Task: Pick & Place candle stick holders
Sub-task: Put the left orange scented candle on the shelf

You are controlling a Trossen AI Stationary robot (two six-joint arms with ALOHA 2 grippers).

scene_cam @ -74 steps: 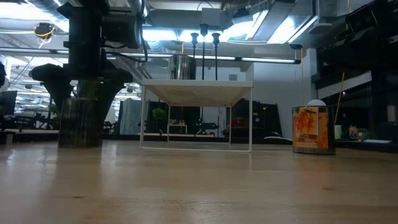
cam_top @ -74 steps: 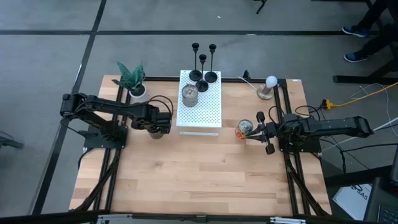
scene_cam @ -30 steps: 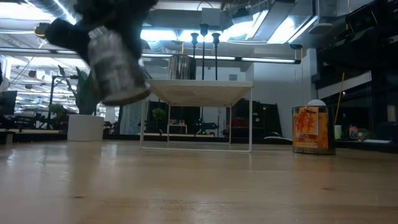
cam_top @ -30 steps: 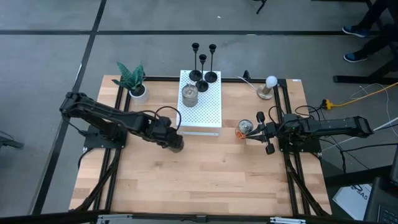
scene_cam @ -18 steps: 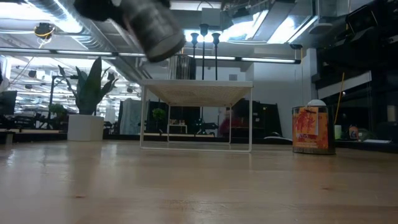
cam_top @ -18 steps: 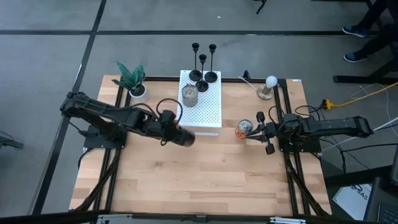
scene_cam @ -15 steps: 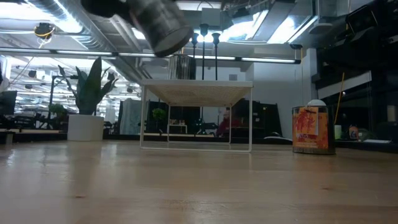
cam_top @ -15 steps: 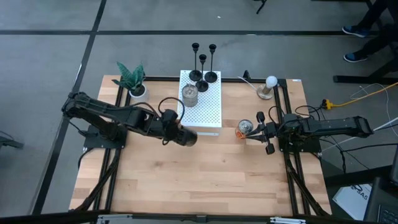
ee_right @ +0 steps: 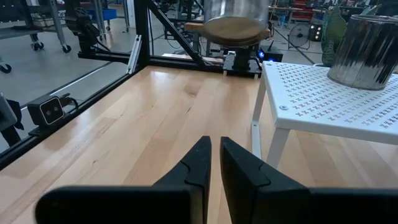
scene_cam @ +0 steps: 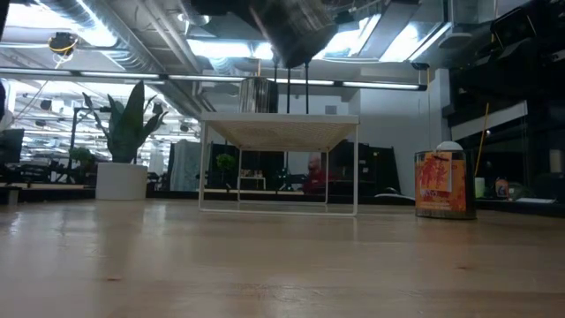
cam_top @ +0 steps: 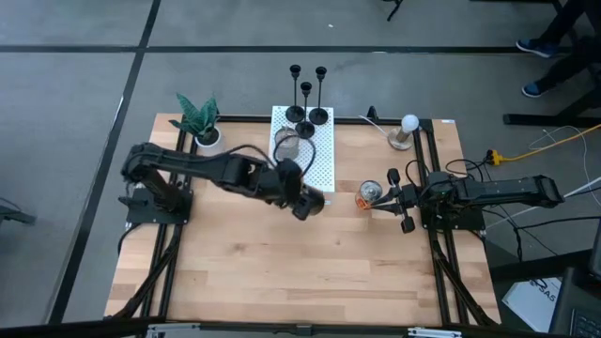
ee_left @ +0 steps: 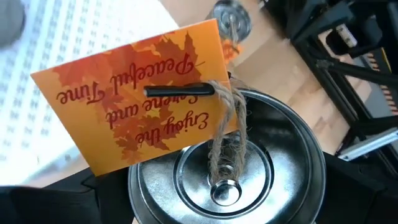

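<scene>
The left claw (cam_top: 308,204) grips a silver tin (ee_left: 227,171) with an orange tag (ee_left: 134,84), held in the air over the near right corner of the white stand (cam_top: 324,155). Beyond the claw, at the stand's far edge, stand three candlesticks (cam_top: 306,99). They look light, stiff and top-heavy; the thin stem seems the place to pinch. The right claw (ee_right: 215,163) waits closed, high over the surface (cam_top: 310,272).
</scene>
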